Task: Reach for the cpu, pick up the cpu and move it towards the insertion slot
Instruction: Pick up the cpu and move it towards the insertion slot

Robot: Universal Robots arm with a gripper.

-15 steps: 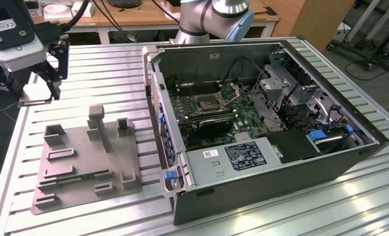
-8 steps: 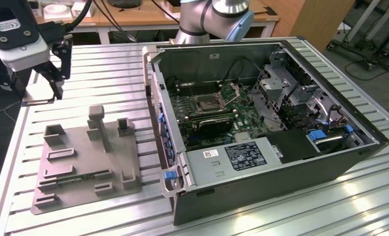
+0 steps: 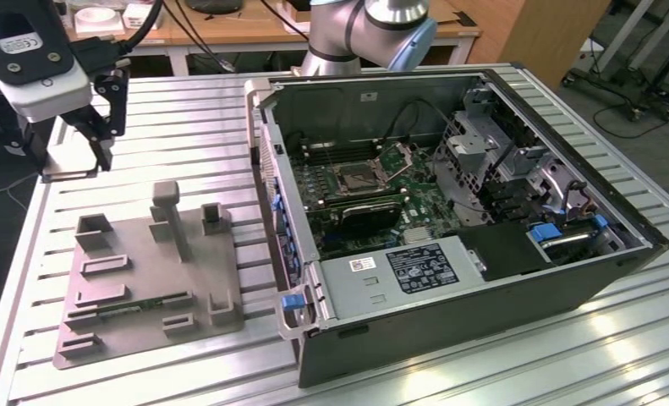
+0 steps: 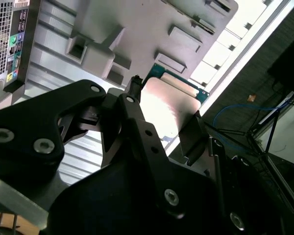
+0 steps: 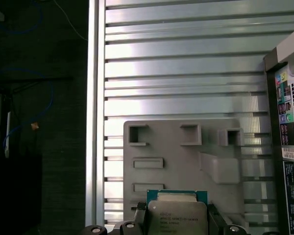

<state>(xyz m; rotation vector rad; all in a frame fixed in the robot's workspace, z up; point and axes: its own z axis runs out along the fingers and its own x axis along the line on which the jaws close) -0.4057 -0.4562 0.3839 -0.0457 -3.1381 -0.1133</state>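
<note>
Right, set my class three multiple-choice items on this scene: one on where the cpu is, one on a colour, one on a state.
1. Where is the cpu?
A) on the floor
B) in the claw
C) on the table

2. What colour is the tray?
A) grey
B) red
C) yellow

3. How is the case?
A) shut
B) open, with the board showing
C) upside down

Answers:
1 B: both wrist views show the cpu gripped between the claw's fingers.
2 A: the tray is plain grey in the exterior view.
3 B: the case has no side panel on, so the green board is in sight.
</note>
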